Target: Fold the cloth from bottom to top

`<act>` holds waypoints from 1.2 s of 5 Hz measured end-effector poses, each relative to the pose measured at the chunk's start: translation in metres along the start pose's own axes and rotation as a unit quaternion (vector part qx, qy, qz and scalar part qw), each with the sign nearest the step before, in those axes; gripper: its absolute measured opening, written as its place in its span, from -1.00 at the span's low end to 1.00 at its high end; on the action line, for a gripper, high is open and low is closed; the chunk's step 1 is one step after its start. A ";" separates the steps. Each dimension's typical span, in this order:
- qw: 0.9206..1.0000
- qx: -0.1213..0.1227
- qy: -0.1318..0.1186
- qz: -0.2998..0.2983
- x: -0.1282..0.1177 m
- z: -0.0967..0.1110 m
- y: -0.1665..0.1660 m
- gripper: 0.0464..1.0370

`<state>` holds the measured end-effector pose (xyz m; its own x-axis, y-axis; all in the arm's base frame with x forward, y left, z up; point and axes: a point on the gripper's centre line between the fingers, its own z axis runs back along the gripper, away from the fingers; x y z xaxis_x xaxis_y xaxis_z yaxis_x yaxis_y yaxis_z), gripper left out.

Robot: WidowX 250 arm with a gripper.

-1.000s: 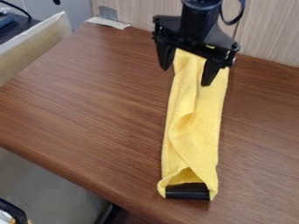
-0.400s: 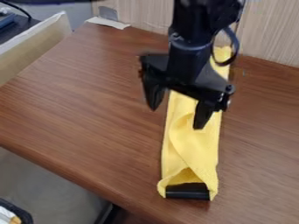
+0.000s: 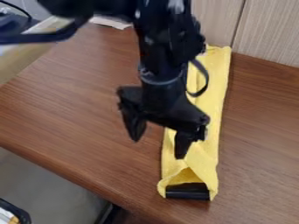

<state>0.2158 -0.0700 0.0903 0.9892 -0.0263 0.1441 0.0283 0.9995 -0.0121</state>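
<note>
The brown wooden surface (image 3: 81, 105) spreads across most of the view. The black robot arm (image 3: 163, 52) comes in from the top edge and hangs over the middle, in front of part of the yellow cloth (image 3: 207, 148). The cloth lies in a long strip right of the middle, from near the panelled wall (image 3: 265, 33) down towards the surface's near edge. The gripper (image 3: 158, 148) hangs over the cloth's left side, its jaws wide apart and tilted, with nothing held between them. One jaw shows against bare wood, the other, lower in view, against the cloth; whether it touches the cloth, I cannot tell. A small black block (image 3: 188, 192) sits in the mouth of the cloth's loose fold at the bottom end.
</note>
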 end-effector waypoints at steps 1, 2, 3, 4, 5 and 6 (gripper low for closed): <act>0.999 -0.007 0.027 -0.025 -0.010 -0.018 -0.010 0.93; 0.998 -0.002 0.038 -0.056 -0.014 -0.033 -0.022 0.93; 0.997 0.006 0.040 -0.073 -0.016 -0.037 -0.027 0.83; 0.997 0.021 0.035 -0.073 -0.018 -0.039 -0.027 0.26; 0.997 0.021 0.030 -0.067 -0.019 -0.039 -0.027 -0.31; 0.997 0.028 0.028 -0.062 -0.021 -0.038 -0.023 -0.71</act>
<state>0.2003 -0.0933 0.0502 0.9851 -0.1495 0.0857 0.1449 0.9878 0.0569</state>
